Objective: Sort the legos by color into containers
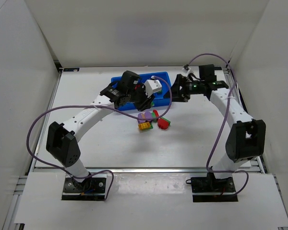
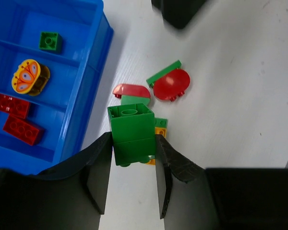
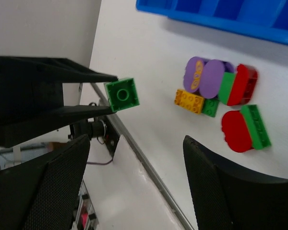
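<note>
White tabletop (image 1: 110, 143), white walls (image 1: 134, 28), left hand (image 2: 133, 143) gripping green brick (image 2: 131, 125), right hand (image 3: 134, 143) wide.

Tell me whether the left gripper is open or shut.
Shut. In the left wrist view the left gripper clamps the green brick, its black fingers pressed against both sides.

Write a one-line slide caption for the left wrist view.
Left gripper grips a green brick beside the partly filled blue tray, with unsorted bricks lying on the table.
</note>
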Motion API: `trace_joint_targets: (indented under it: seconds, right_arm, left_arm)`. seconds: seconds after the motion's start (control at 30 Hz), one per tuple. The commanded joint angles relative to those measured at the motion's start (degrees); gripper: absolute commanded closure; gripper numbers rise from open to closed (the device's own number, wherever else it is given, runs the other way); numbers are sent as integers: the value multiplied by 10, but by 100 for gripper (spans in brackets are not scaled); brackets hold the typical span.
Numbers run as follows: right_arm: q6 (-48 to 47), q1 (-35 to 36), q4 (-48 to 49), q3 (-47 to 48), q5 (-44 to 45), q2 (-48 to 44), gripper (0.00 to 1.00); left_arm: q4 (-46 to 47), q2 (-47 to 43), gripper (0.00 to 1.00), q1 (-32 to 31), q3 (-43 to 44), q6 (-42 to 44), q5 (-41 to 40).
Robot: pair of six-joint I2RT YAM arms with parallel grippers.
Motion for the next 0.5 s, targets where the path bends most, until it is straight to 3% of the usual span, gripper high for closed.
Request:
trace_joint_targets:
  seconds: [0.0, 0.47]
  right_arm:
    - [-2, 54, 2, 25, -33, 7, 19]
    - [7, 99, 17, 52, -31, 45, 20]
  left_arm:
    - [26, -1, 69, -8, 29, -23, -2]
    - [59, 11, 69, -45, 29, -30, -18]
